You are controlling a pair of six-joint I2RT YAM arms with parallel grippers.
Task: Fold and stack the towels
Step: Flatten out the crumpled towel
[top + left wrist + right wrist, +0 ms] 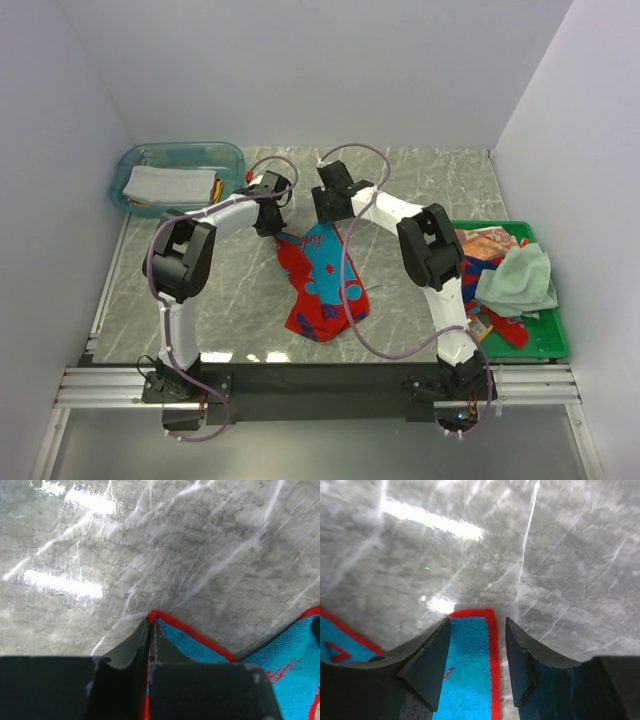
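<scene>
A red towel (322,280) with blue patterns lies crumpled in the middle of the marble table. My left gripper (272,226) is at its far left corner. In the left wrist view the left gripper (151,622) is shut on the towel's red-edged corner (200,642). My right gripper (328,212) is at the far right corner. In the right wrist view that gripper (476,625) stands open, its fingers on either side of the blue, red-bordered corner (467,660), with a gap on the right. A grey-white towel (165,185) lies folded in the tub.
The clear teal tub (232,160) stands at the back left. A green crate (545,345) at the right holds a pale green towel (518,280), an orange-brown towel (485,243) and other cloth. White walls close in on three sides.
</scene>
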